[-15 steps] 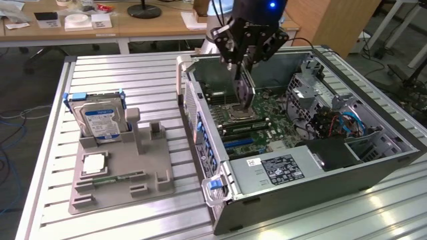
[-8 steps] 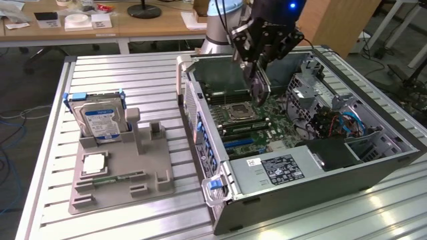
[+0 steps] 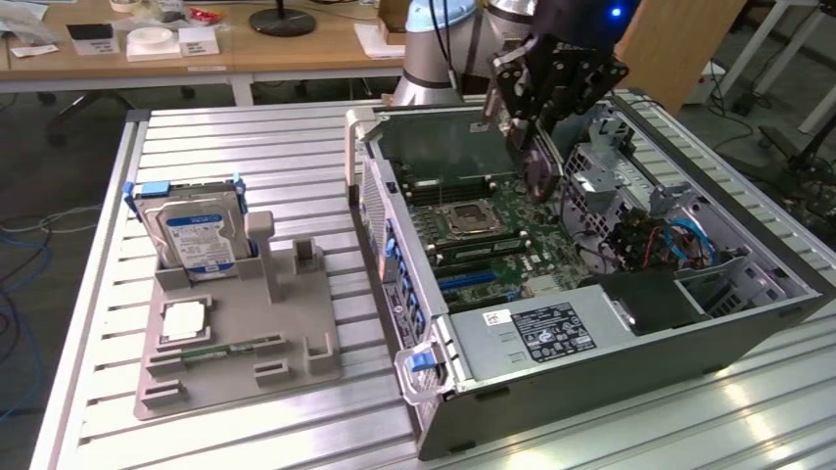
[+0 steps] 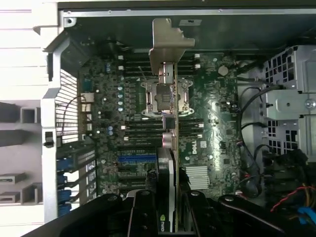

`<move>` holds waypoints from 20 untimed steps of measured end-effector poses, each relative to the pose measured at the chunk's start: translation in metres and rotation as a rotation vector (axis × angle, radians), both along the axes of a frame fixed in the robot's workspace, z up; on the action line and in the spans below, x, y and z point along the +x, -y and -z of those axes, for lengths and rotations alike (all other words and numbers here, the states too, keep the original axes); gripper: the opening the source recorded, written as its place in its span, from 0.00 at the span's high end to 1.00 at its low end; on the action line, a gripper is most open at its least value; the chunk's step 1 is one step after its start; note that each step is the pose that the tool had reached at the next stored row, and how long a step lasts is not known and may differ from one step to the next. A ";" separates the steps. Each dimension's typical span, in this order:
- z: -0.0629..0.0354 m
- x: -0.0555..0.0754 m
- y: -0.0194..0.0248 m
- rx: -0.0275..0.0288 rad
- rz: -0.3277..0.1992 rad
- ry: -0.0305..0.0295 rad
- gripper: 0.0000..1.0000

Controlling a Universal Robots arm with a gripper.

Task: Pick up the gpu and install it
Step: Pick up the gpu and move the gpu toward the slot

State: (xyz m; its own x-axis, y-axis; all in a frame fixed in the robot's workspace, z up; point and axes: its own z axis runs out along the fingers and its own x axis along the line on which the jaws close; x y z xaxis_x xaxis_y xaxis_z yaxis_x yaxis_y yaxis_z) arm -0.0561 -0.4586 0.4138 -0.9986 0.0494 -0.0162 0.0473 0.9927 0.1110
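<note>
While the hand [image 3: 520,116] hangs over the open computer case [image 3: 627,364], it pinches the gpu [image 3: 538,168] between its two black fingers [image 4: 143,210], which press on the card's flat faces. In the exterior view the card hangs on edge inside the case, above the motherboard [image 3: 487,257], toward the end near the arm's base. Whether its lower edge touches the board I cannot tell.

From the wrist view the gpu [image 4: 171,148] is seen edge-on: a thin green board with a black face. Its silver metal bracket [image 4: 165,47] is at the end away from the hand [image 4: 169,210]. The card's line crosses the processor socket [image 4: 165,96] (the square metal frame in the middle of the board). A blue slot [image 4: 136,159] lies just beside it, on the side nearer the case's perforated wall.

Outside the case, on the slatted metal worktop [image 3: 235,147], sits a grey fixture tray [image 3: 303,345]. A hard drive [image 3: 196,235] with a blue-white label stands upright in it, a square processor chip [image 3: 183,321] lies flat below that, and a narrow green memory stick [image 3: 215,350] rests beside the chip.
</note>
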 end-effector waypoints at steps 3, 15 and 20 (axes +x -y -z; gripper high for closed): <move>0.0001 0.011 0.0000 0.0001 0.000 0.0000 0.73; 0.0003 0.053 0.0000 0.0000 0.000 0.0000 0.73; 0.0004 0.070 -0.0001 0.0001 0.000 0.0000 0.73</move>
State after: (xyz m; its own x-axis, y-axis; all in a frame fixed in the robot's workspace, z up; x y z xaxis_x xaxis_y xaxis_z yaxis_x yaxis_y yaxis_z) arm 0.0138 -0.4585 0.4134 -0.9987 0.0492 -0.0162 0.0471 0.9927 0.1111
